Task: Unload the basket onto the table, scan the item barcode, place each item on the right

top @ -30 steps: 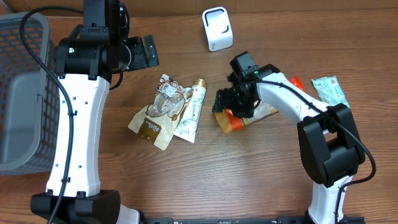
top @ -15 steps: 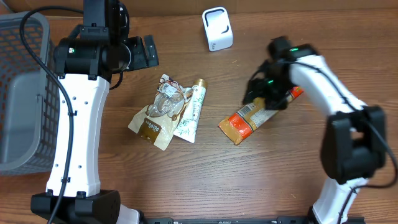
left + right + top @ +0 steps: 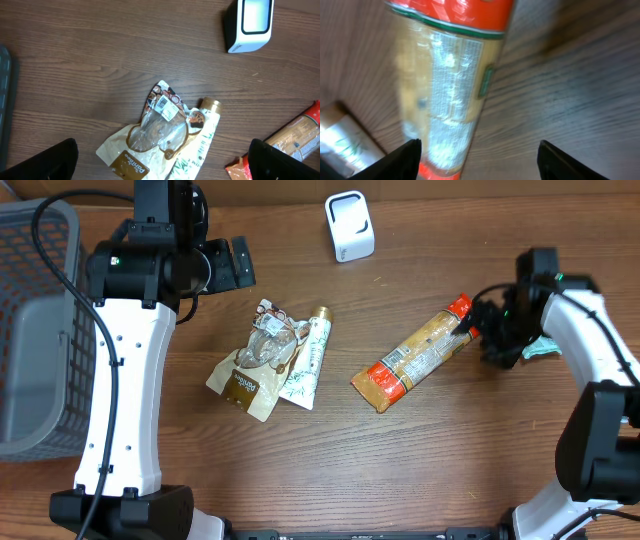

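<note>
Status: the long snack packet (image 3: 415,358) lay flat on the desk (image 3: 400,470), right of centre, on a diagonal, with its orange end near-left and its red end far-right. It was not lifted and was well apart from the scanner (image 3: 349,227), which stood at the far edge, centre.

The right gripper (image 3: 487,332) sat low at the packet's far-right end, spread. Its wrist view showed both fingers wide apart, the packet running off between them toward one side and nothing pinched. That view was blurred, so contact with the wrapper couldn't be told.

The left gripper (image 3: 227,267) hung spread and empty at far left, beyond the pile of other goods (brown pouch (image 3: 243,383), tube (image 3: 311,358)), with the grey basket (image 3: 30,300) further left. It looked uninvolved.

Read: the step in hand was the pick, scan not yet begun. The next move called for closing the right gripper across the packet's narrow width, lifting it clear, then carrying it far-left to the scanner with the barcode side turned to its window. The barcode wasn't legible — it showed only as a small striped patch on the top face, so some wrist roll was probably needed. Risk: with an end grip, a long packet would likely droop or swing.
</note>
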Robot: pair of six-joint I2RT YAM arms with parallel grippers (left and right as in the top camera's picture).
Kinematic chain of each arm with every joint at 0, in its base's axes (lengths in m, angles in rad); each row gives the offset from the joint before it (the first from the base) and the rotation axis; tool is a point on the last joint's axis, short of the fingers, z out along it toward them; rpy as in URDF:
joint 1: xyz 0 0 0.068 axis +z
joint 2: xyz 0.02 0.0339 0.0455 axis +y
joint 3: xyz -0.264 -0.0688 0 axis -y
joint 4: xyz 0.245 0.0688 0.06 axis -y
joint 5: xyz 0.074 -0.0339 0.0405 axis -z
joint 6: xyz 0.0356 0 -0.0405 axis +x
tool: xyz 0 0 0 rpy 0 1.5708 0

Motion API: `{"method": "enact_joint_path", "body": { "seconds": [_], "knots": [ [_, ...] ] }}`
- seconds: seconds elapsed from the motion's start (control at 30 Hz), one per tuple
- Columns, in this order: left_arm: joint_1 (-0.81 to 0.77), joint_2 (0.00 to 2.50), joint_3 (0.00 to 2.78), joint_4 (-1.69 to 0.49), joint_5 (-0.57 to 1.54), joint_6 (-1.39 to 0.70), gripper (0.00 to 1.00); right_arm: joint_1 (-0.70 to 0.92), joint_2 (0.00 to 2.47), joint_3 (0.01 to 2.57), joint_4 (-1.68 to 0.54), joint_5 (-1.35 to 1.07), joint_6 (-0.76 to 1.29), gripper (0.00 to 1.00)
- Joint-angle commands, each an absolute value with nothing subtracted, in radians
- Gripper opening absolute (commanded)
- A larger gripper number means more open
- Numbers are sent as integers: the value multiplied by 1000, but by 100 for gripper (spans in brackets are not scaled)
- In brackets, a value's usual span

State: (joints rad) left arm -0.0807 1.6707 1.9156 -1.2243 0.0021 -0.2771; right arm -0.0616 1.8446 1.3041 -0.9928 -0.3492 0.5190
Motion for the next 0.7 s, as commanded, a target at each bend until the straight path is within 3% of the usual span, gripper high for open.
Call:
{"method": "enact_joint_path", "body": {
  "seconds": [0.0,0.23,0.47,0.53,0.67],
  "knots": [
    [-79,1667,1909,-1223,-10,-258,100,-57,1846,1196,-892,-436,553,70],
    [-79,1667,1909,-1223,-10,-258,100,-49,1846,1007,-575,-599,568,67],
    [-79,1667,1909,-1223,-10,-258,100,13,1847,838,-247,-570,766,66],
    [-79,1667,1909,-1223,-10,-258,100,39,1847,812,-201,-526,810,63],
    [-79,1667,1909,-1223,-10,-258,100,92,1850,802,-171,-463,845,36]
  ]
}}
